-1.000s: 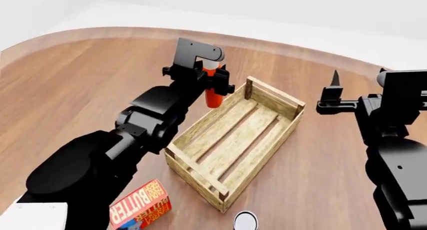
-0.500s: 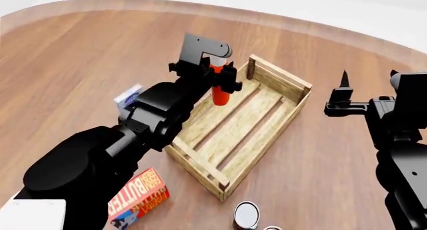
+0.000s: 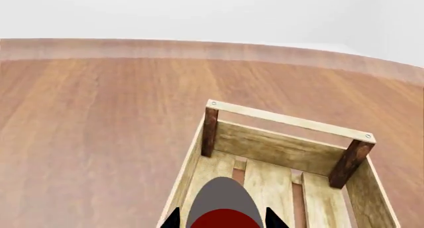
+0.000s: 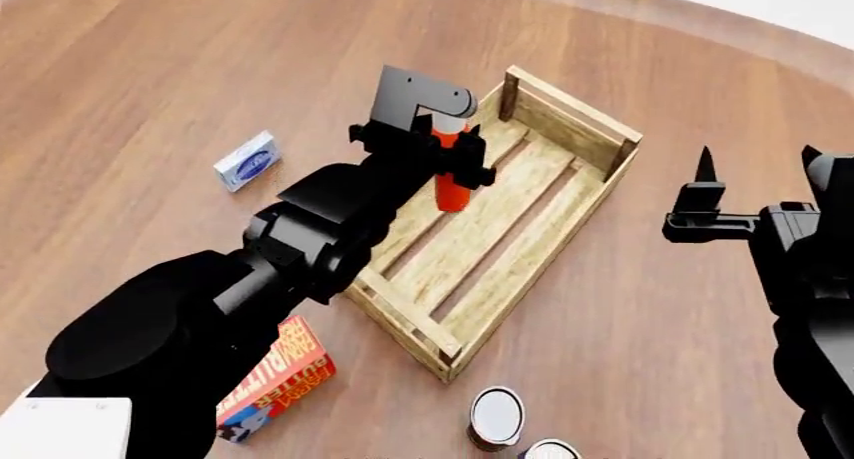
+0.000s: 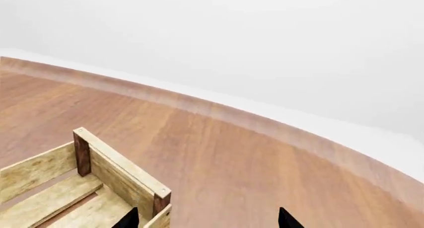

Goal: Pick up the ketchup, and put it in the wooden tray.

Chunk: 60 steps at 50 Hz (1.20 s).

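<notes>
One second has been enough to bring the ketchup (image 4: 451, 184) from beyond the tray's (image 4: 566, 241) left rail to a spot over its slats, toward the far end, hanging upright in the clenched left gripper (image 4: 447, 157). In the left wrist view the bottle (image 3: 224, 208) fills the near edge with the crate floor (image 3: 271, 186) beneath it, so the carry looks nearly done; what remains, I judge, is lowering and letting go. The right gripper (image 4: 703, 189) hovers empty off the tray's right side, its fingers apart, well away from the drop. Around the crate lie a butter box (image 4: 276, 382) by the near left corner, two cans (image 4: 497, 417) in front, and a small blue-and-white box (image 4: 248, 161) off to the left, none between bottle and floor. Only the tray's corner posts and far wall stand near the descent.
</notes>
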Motion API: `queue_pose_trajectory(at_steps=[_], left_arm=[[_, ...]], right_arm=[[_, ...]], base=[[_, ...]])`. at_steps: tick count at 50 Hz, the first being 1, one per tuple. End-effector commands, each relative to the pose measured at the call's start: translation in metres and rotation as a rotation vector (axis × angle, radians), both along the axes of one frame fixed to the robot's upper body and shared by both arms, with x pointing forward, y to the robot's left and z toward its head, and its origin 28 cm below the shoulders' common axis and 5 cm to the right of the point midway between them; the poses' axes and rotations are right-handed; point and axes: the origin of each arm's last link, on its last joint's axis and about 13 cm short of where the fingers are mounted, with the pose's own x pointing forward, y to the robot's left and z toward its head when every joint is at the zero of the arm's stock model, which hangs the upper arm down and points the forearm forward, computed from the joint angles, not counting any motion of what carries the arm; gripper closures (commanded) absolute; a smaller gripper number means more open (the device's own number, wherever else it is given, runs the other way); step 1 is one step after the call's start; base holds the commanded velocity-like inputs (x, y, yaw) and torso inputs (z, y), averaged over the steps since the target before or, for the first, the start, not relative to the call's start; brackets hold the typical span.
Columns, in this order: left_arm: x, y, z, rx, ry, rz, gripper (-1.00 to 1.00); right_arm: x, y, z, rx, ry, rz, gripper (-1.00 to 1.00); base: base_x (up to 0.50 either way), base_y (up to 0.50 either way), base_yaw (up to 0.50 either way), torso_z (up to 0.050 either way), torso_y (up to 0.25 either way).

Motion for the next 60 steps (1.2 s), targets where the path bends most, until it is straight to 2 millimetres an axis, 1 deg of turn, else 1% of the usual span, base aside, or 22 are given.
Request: queue_pose_trajectory(at_steps=[1,14,24,45,60], left_arm=[[-0.001,-0.004,0.002,-0.006,-0.003,-0.016,1.0],[-0.003,-0.005,-0.005,0.015,0.006,-0.021,1.0],[-0.006,-0.006,-0.014,0.023,0.025,-0.019,1.0],[-0.009,-0.006,-0.025,0.022,0.039,-0.017,1.0],[-0.009,-0.006,-0.028,0.033,0.043,-0.015,1.0]], right_arm=[[-0.009,0.001,0.001,0.004,-0.001,-0.002,-1.0],[-0.014,0.0,-0.002,0.01,-0.003,-0.006,-1.0],[-0.015,-0.001,-0.009,0.011,0.0,-0.014,-1.0],[-0.007,-0.006,-0.025,0.01,0.009,-0.024,-1.0],[-0.006,-0.006,-0.034,0.014,0.011,-0.025,-1.0]], base=[[0.0,0.0,0.0,0.0,-0.086],[0.0,0.0,0.0,0.0,-0.002],[0.0,0.0,0.0,0.0,0.0],[0.0,0.0,0.0,0.0,0.0],[0.0,0.0,0.0,0.0,0.0]])
